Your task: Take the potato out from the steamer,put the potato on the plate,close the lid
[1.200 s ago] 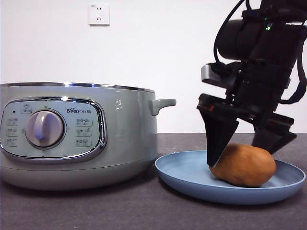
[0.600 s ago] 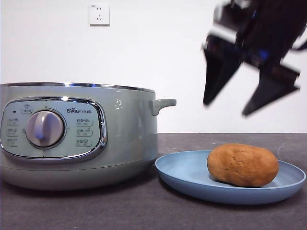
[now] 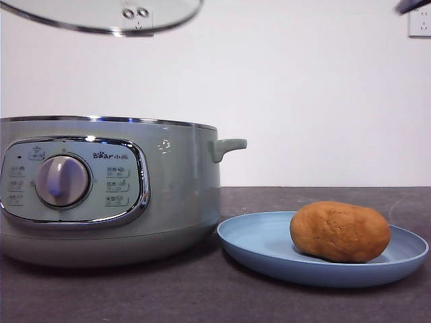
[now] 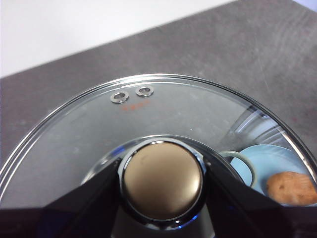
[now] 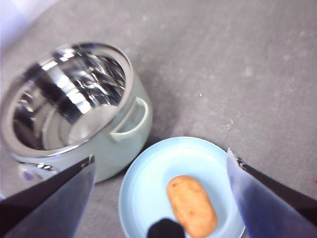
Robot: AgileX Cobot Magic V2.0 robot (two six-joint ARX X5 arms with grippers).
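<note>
"Bear" logo [image 3: 102,155] on steamer [image 3: 168,195], potato [image 3: 340,231] on plate [image 3: 256,242] — lid [image 3: 101,17] aloft

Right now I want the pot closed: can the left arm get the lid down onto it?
Probably yes. The left end effector holds the lid by its knob above the steamer, whose open top looks empty. The potato is on the plate, and the right end effector is raised.

You have bright, even light with soft shadows under the plate [image 3: 269,259] and steamer [image 3: 182,195], sharp focus in front, glare streaks on the lid [image 4: 237,124] glass and the steamer's steel bowl [image 5: 69,99], and the right gripper [image 5: 161,198] jaws blurred close up.
</note>
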